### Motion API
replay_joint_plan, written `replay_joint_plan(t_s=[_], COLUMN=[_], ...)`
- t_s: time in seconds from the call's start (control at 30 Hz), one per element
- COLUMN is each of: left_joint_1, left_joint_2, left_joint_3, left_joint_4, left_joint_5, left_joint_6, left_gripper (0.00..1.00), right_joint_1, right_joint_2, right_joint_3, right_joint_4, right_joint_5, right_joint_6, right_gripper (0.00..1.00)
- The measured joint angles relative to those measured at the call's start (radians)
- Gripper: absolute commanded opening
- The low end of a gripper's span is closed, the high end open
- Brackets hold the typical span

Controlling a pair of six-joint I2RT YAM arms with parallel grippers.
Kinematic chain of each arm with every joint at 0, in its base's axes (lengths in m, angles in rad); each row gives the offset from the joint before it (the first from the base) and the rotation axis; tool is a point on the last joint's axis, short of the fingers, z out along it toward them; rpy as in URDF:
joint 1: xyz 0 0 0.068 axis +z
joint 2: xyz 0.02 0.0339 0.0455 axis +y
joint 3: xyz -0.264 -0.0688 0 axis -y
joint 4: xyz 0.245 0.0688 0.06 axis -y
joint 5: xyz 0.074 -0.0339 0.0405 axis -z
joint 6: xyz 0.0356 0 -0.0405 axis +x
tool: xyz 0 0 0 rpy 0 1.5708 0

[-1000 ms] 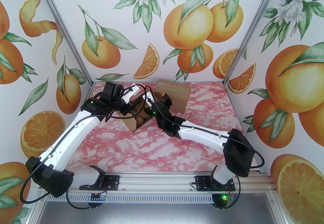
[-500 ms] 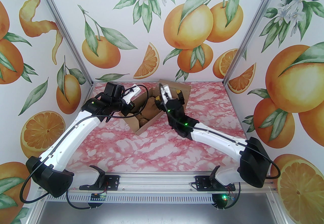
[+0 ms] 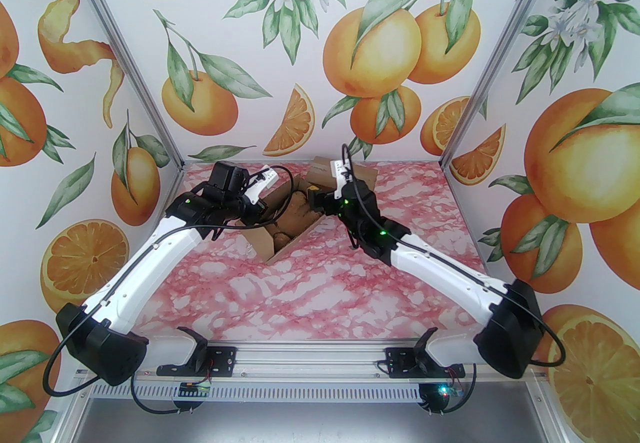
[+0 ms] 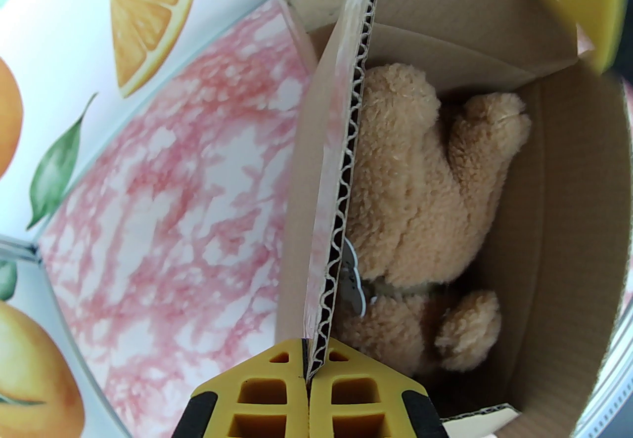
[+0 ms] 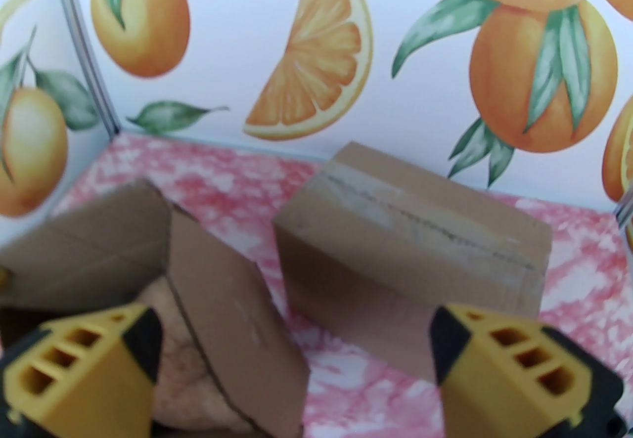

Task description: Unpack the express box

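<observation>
Boxes: two cardboard boxes. One open box (image 3: pixel 260 247) (image 4: pixel 559 228) stands a little left of the middle of the table, and one closed box (image 3: pixel 366 178) (image 5: pixel 410 253) stands just behind and to the right of it, near the back wall.
Closed box: its top seam is covered with tape. It is apart from the open box, with a strip of table between them.
Content: one teddy bear (image 3: pixel 295 211) (image 4: pixel 425 208), light brown and fluffy, lies inside the open box. A small grey tag (image 4: pixel 352 278) sits at its neck.
Arms: two, both reaching to the open box, one from each side.
Left gripper (image 3: pixel 260 206) (image 4: pixel 309 367): the jaws are fully closed and pinch the corrugated edge of one flap (image 4: pixel 346 169) on the left side of the open box. The flap stands upright between the yellow fingers.
Right gripper (image 3: pixel 315 196) (image 5: pixel 294 327): the jaws are spread wide and hold nothing. It hovers at the right end of the open box, in front of the closed box. I cannot tell if a finger touches the cardboard.
Surface: a table (image 3: pixel 300 301) (image 4: pixel 163 189) with a pink and white marble pattern.
Room: white walls (image 3: pixel 300 31) on three sides, printed with oranges, orange slices, green leaves and white blossoms; metal profiles run in the corners.
</observation>
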State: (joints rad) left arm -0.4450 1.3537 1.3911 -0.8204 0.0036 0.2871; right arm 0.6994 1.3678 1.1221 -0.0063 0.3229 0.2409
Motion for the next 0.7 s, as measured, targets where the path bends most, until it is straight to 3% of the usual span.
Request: replay_joint_plan(t_s=[0.17, 0.3, 0.4, 0.7], left_joint_1=[-0.001, -0.007, -0.021, -0.083], left_joint_2=[0.000, 0.000, -0.001, -0.046], left_joint_3=[0.002, 0.010, 0.014, 0.014], left_joint_4=[0.002, 0.002, 0.004, 0.017], left_joint_5=[-0.031, -0.042, -0.057, -0.143], left_joint_6=[-0.043, -0.072, -0.091, -0.156], left_gripper=[0.00, 0.00, 0.00, 0.00], right_joint_1=[0.026, 0.113, 0.169, 0.177], right_joint_2=[-0.079, -0.047, 0.016, 0.230], right_joint_3=[-0.002, 0.011, 0.022, 0.195], right_joint_4=[0.027, 0.056, 0.063, -0.054], right_joint_5=[-0.027, -0.040, -0.040, 0.035], right_joint_6=[0.088, 0.119, 0.142, 0.260], right_gripper=[0.81, 0.75, 0.61, 0.67])
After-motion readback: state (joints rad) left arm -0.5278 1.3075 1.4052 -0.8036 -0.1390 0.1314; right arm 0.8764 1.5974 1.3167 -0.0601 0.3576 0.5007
